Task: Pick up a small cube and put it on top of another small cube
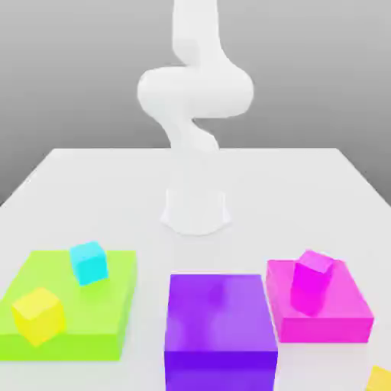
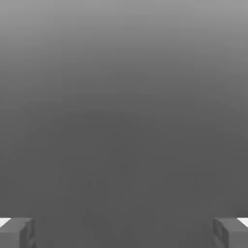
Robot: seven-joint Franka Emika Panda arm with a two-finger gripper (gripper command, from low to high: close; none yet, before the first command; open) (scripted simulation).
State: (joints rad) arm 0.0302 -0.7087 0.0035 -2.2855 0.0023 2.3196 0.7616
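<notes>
Very start of the job: nothing picked up yet. Tool [image 2: 124,232] wide open, holding nothing, two grey fingertips [image 2: 17,231] far apart, with only plain grey in between. White arm [image 1: 195,95] standing tall at the back of the worktop [image 1: 99,191], far from the blocks.

Small golden cube [image 1: 380,377] sitting at the front corner of the worktop, on the exterior view's right, partly cut off by the edge. Just past the big pink block [image 1: 336,313], not touching it.

Next move, most likely: swing the arm down and forward to that golden cube, tool over it, fingers on both sides, then squeeze and lift. A long reach, so care needed near the pink block. Then a small cube to put it on. Lots to choose from: little magenta cube [image 1: 313,281] on the pink block, cyan cube [image 1: 89,262] and pale yellow cube [image 1: 37,314] on the green block [image 1: 114,298]. Magenta one closest.

Big purple block [image 1: 220,321] in the middle front. Worktop white, smooth and a bit shiny. Behind it, a plain grey wall, nothing else around.
</notes>
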